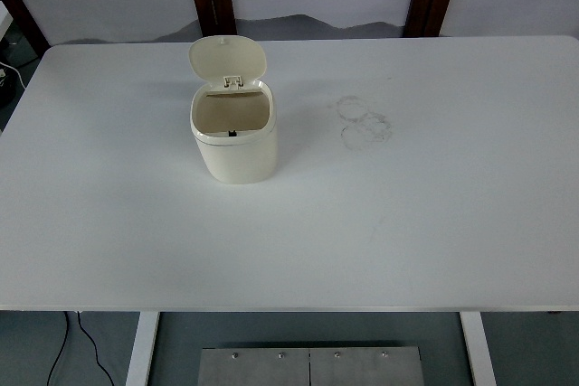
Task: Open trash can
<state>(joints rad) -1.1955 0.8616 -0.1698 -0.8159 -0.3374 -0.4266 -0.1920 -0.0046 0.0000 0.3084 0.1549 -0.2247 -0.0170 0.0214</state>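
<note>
Trash can (235,137) upright on table (434,223), lid (227,59) hinged back, ring marks (364,121) just right; only part of one hand visible, finger state unknown.

place: lab or test room | cues: bare white table (434,223), plain wall, floor cable (90,345)

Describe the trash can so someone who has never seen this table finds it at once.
On the wide white table, look left of centre, toward the far edge. There stands the small cream trash can, its hinged lid flipped up and open. It is the only object there; just faint ring marks lie to its right.
</note>
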